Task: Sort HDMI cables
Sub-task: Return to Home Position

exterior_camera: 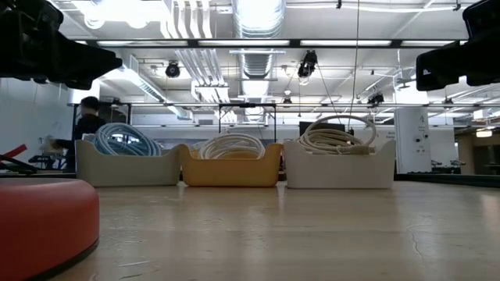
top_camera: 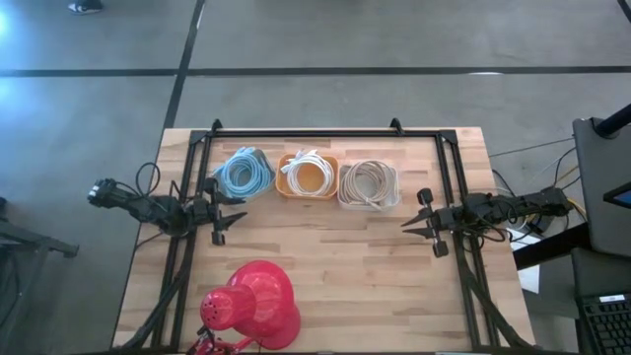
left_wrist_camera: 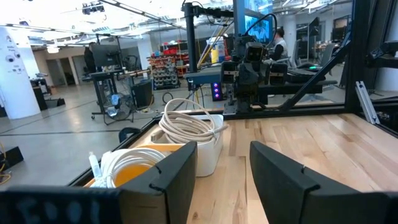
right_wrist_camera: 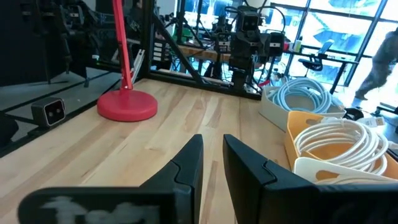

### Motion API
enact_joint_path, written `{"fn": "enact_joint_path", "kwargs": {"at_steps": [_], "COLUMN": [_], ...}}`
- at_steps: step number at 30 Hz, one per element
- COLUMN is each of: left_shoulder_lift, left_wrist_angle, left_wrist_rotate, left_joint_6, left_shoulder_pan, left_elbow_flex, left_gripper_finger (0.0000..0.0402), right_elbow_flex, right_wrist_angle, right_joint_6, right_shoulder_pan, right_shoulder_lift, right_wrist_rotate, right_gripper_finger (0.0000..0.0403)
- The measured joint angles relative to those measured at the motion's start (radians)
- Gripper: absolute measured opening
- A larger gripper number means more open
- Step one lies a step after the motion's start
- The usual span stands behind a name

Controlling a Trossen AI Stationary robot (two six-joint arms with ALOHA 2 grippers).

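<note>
The wooden worktop [top_camera: 345, 266] carries a red lamp [top_camera: 254, 306] at its near edge, leftward. Three bins stand in a row along the far edge. The pale bin [exterior_camera: 129, 168] holds light blue HDMI cables [top_camera: 243, 175], the orange bin [exterior_camera: 230, 170] white coils [top_camera: 308, 161], and the white bin [exterior_camera: 340, 170] beige coils [top_camera: 367, 182], all round loops. The left claw [top_camera: 235, 207], by the left edge, gapes empty. The right claw [top_camera: 409, 223], by the right edge, is barely parted and empty.
</note>
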State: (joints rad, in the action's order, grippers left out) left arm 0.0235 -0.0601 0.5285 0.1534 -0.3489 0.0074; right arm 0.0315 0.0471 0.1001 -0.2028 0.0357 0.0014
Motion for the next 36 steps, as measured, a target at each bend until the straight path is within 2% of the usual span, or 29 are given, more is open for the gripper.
{"fn": "enact_joint_path", "kwargs": {"at_steps": [36], "left_shoulder_lift": [0.000], "left_wrist_angle": [0.000], "left_wrist_rotate": [0.000], "left_joint_6": [0.000], "left_shoulder_pan": [-0.001], "left_elbow_flex": [0.000], "left_gripper_finger": [0.0177], "right_elbow_flex": [0.000], "right_wrist_angle": [0.000], "right_joint_6": [0.012], "right_shoulder_pan": [0.000], "right_shoulder_lift": [0.000], "right_wrist_rotate": [0.000], "right_gripper_finger": [0.0059]}}
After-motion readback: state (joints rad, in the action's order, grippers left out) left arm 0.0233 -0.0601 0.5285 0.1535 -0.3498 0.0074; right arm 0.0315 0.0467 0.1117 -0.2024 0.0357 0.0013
